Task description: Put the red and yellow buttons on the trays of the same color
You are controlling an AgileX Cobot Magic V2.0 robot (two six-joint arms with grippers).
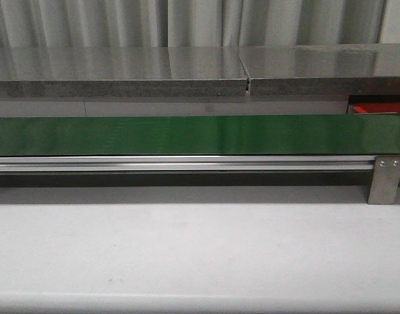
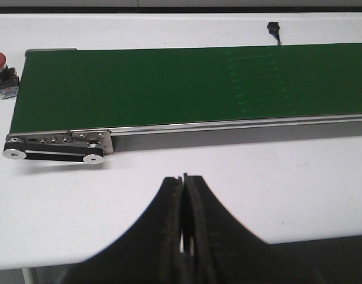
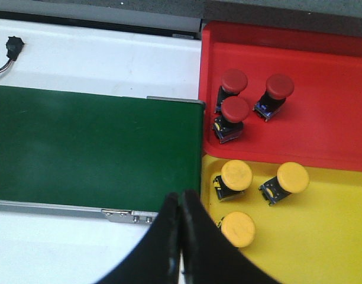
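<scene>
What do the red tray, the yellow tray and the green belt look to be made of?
Red tray and yellow tray: probably moulded plastic, smooth and evenly coloured, with low rounded rims and a soft sheen. Green belt: apparently a rubbery or PVC-like conveyor sheet, semi-matte, faintly reflecting light in the front view, carried on a silvery metal frame.

Two trays (image 3: 341, 41) (image 3: 341, 248) side by side at the belt's (image 3: 92, 148) end — three buttons (image 3: 234, 81) (image 3: 236, 176) in each.

Glossy plastic red tray (image 3: 323, 136), matt green belt (image 3: 92, 148)
</scene>
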